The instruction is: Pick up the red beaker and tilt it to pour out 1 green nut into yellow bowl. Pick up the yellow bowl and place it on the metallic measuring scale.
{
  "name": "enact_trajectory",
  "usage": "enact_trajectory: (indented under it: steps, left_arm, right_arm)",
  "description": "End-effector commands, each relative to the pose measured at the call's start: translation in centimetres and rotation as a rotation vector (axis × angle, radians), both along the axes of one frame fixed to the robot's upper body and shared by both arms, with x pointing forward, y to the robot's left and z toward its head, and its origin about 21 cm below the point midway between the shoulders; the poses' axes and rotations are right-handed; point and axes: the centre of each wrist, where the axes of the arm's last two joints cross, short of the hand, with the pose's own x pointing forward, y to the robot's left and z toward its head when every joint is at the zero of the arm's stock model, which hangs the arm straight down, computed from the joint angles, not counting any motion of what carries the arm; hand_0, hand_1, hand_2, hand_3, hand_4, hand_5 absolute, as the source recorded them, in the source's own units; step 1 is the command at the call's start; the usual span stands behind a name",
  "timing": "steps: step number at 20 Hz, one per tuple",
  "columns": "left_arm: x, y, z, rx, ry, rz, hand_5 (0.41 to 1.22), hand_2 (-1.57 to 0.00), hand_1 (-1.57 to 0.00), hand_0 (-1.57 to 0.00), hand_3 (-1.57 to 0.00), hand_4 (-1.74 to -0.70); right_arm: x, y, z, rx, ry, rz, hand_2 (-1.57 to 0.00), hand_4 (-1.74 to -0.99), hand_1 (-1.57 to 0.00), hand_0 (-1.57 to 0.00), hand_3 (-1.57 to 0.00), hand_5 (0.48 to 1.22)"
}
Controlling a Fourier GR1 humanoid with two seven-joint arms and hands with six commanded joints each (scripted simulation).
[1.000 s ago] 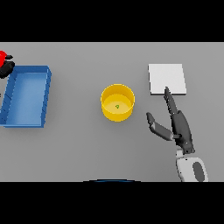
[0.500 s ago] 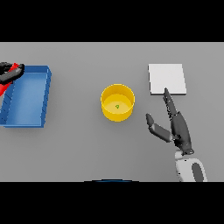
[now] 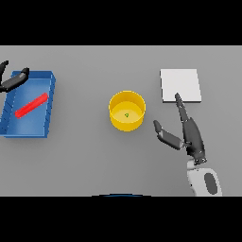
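- Far to the left of the yellow bowl (image 3: 126, 110), your left hand (image 3: 12, 81) hangs over the upper left corner of the blue tray (image 3: 49, 107), fingers spread apart and holding nothing.
- The red beaker (image 3: 31, 105) lies on its side inside that tray, its long axis running diagonally from lower left to upper right.
- The yellow bowl stands upright mid-table with one green nut (image 3: 126, 115) on its floor, so the pour looks done, and lifting the bowl looks to be your next step.
- Your right hand (image 3: 190, 135) sits just right of and below the bowl, much nearer than the left; its thumb reaches toward the bowl and its straight fingers point up toward the scale.
- The metallic measuring scale (image 3: 180, 85) lies right of the bowl, a little above it.
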Motion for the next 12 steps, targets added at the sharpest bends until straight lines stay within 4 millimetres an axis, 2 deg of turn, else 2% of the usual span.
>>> enact_trajectory:
  steps: [1, 3, 5, 9, 12]
  left_arm:
    - [-0.1, 0.0, 0.2, -0.014, -0.027, -0.011, 0.635, -0.04, -0.05, -0.05, -0.05, -0.78]
    - [-0.3, -0.4, 0.1, -0.054, -0.056, -0.017, 0.652, -0.03, -0.03, -0.03, -0.03, -0.79]
    - [-0.4, -0.7, 0.0, -0.083, -0.067, -0.027, 0.661, -0.02, -0.02, -0.02, -0.02, -0.80]
    - [-0.2, -1.3, 0.1, -0.094, -0.056, -0.019, 0.683, -0.01, -0.01, -0.01, -0.01, -0.81]
    - [-0.5, -1.4, -0.3, -0.097, -0.049, -0.028, 0.688, 0.00, 0.00, 0.00, 0.00, -0.81]
  right_arm:
    - [0.1, -0.1, 0.2, -0.029, -0.008, 0.024, 0.00, -1.115, 0.00, 0.00, 0.00, 0.638]
    - [0.7, -0.3, 0.7, -0.097, -0.033, 0.129, 0.00, -1.080, 0.00, 0.00, 0.00, 0.662]
    - [1.9, -0.8, 1.6, -0.254, -0.027, 0.200, 0.00, -1.103, 0.00, 0.00, 0.00, 0.662]
    - [4.0, 0.5, 3.6, -0.575, -0.085, 0.325, 0.00, -1.137, 0.00, 0.00, 0.00, 0.626]
    - [5.4, 1.6, 4.9, -0.774, -0.134, 0.464, 0.00, -1.152, 0.00, 0.00, 0.00, 0.632]
